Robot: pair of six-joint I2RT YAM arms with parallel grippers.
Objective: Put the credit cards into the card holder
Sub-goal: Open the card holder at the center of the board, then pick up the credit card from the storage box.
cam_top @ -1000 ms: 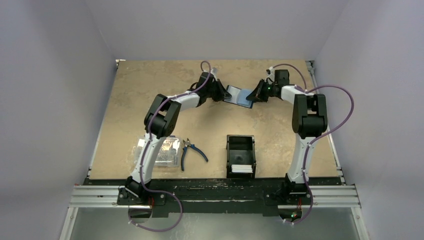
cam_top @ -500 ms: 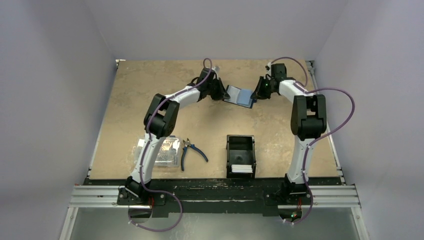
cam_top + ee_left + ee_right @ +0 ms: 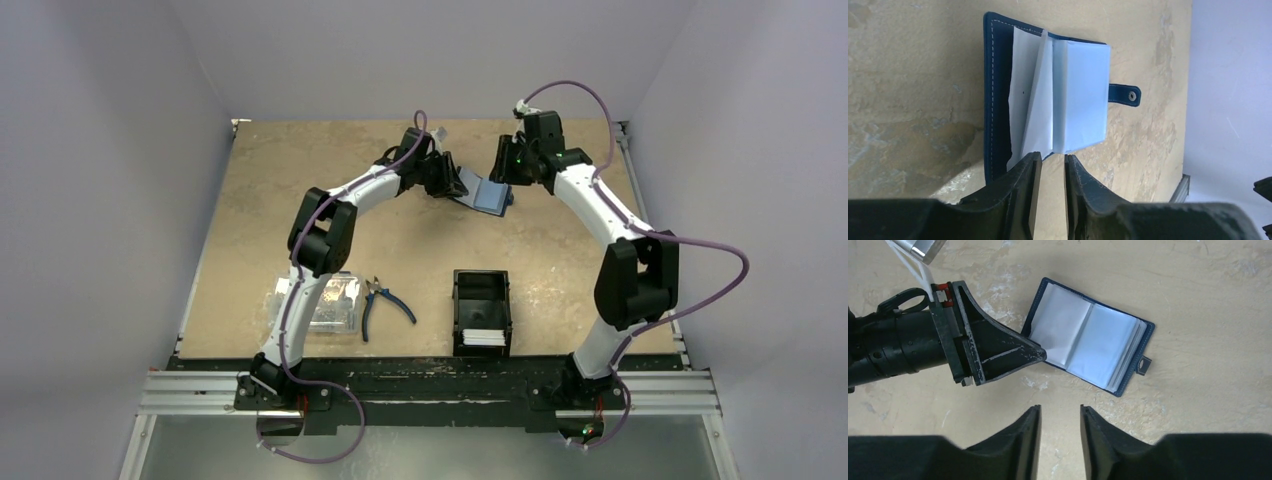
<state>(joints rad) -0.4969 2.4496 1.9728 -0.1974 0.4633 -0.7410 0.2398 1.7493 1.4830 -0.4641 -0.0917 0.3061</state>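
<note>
The navy card holder lies open on the far middle of the table, its pale clear sleeves facing up. My left gripper sits at its left edge, jaws slightly open, nothing between them. The sleeves' corner lies just beyond the fingertips. Over the holder's right side, my right gripper hangs raised and open, empty in its wrist view. White credit cards lie in the near end of the black tray.
Blue-handled pliers and a clear plastic box lie near the left arm's base. The holder's snap tab sticks out toward the right side.
Both grippers have opened and let go of the card holder. The right arm has lifted above it. The holder stays open on the table.
</note>
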